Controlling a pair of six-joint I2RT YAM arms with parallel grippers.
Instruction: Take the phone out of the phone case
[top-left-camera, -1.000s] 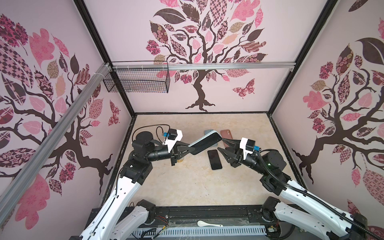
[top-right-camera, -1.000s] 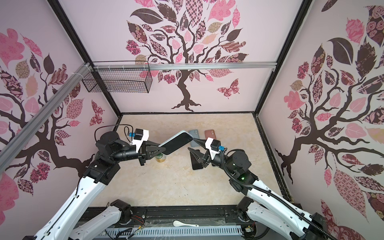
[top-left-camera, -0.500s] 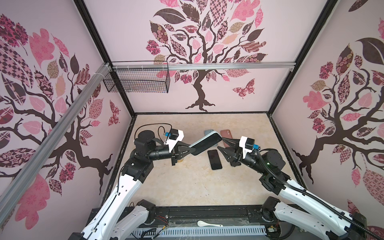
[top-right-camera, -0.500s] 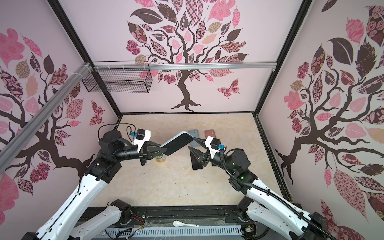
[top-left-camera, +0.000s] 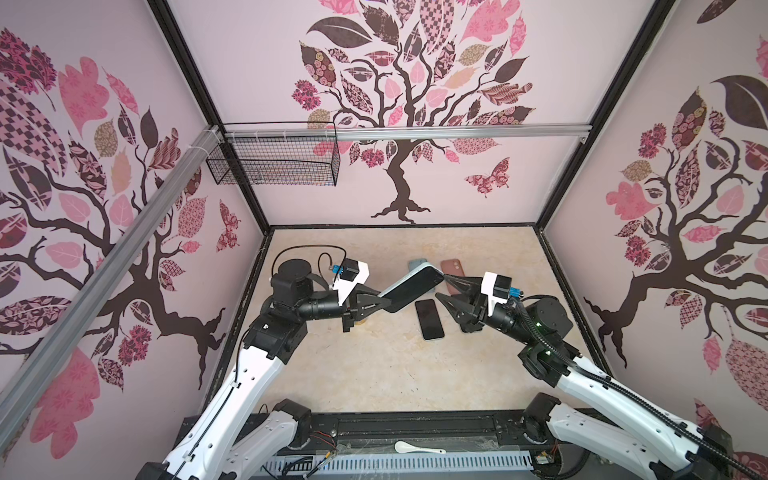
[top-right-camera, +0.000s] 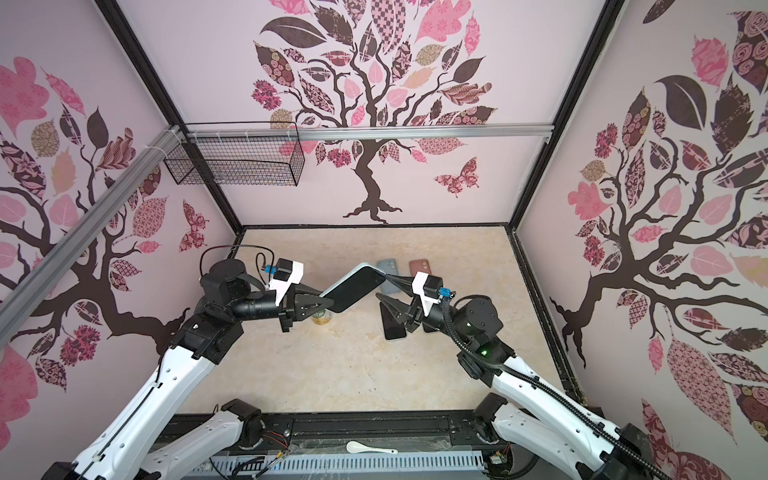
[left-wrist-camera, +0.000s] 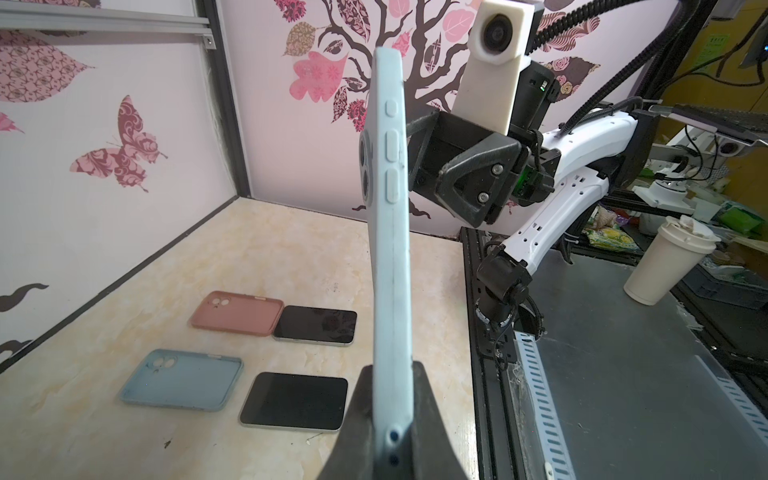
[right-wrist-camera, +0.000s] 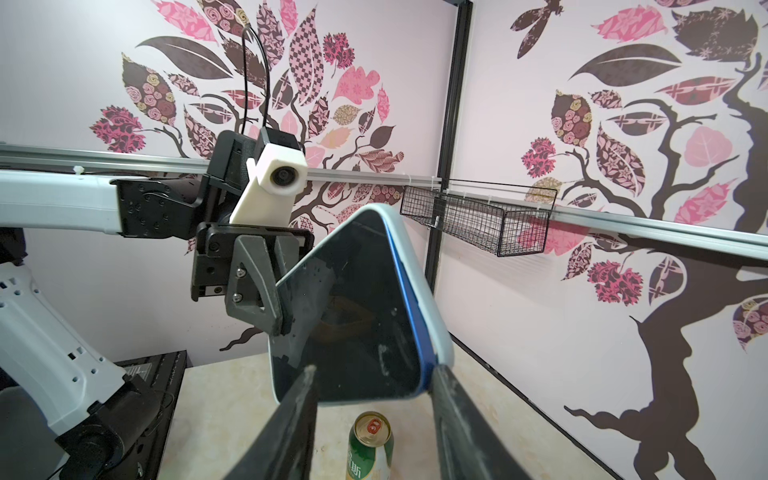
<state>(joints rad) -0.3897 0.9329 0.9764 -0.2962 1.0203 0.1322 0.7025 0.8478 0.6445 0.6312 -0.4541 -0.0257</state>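
Above the worktop (top-left-camera: 374, 374), left claw (top-left-camera: 380, 300) clamps the phone (top-left-camera: 411, 289) by its bottom end; right claw (top-left-camera: 444, 290) hangs parted at the top corner. Peeling step, I'd say: next, pinch the lip of the light-blue phone case (left-wrist-camera: 388, 249) and pull.

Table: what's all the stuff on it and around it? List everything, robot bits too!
cased phone: one, black screen, light blue case, up in the air
bare phones: two, black, flat on the table, one beside each empty case
pink case: one, pink, empty, on the table
blue case: one, light blue, empty, on the table
can: one, green, standing on the table
wire basket: one, black, hanging on the back rail
spoon: one, white, front ledge
cup: one, cream, outside the booth
left gripper: one, black, shut on the phone's lower end
right gripper: one, black, jaws apart at the phone's camera end
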